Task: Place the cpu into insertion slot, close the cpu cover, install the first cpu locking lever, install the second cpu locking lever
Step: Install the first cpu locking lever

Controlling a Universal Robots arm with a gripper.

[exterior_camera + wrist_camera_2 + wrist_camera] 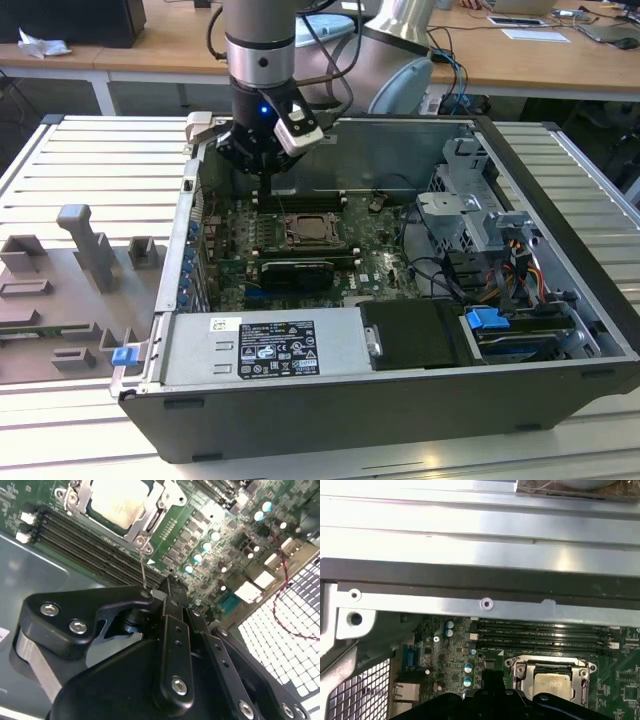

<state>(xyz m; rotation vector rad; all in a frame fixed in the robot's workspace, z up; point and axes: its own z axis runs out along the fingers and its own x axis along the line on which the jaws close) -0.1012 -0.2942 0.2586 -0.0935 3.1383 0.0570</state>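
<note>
The small square pale beige-silver cpu [117, 502] sits in the square silvery-rimmed insertion slot [289, 232], roughly mid-board inside the open computer case. The thin silvery cpu cover [100, 525] lies flat over it, with the chip showing through its window.

From a screw at the slot's corner, a thin silvery wire locking lever [143, 570] runs to the black gripper [159, 592]. The fingers are drawn together, with no gap between them, and pinch the lever's free end. In the exterior view the gripper [262, 185] hangs just above the board, beside the slot on the exterior view's left.

Long narrow black memory slots [90, 545] run along one side of the insertion slot. Around them spreads the green circuit board [375, 245], dotted with small cylindrical capacitors. A white perforated grille [285, 625] lies past the board's edge.

The dark grey metal case [400, 150] lies on its side. Along its near edge is a silver power supply box [275, 347] with a label. Toward the exterior view's right are a grey drive cage [470, 200] and a blue connector [487, 320].

The case rests on a ribbed aluminium table [100, 160]. On the exterior view's left, a grey fixture plate [60, 300] carries moulded blocks. Wooden desks [520, 60] stand behind.
</note>
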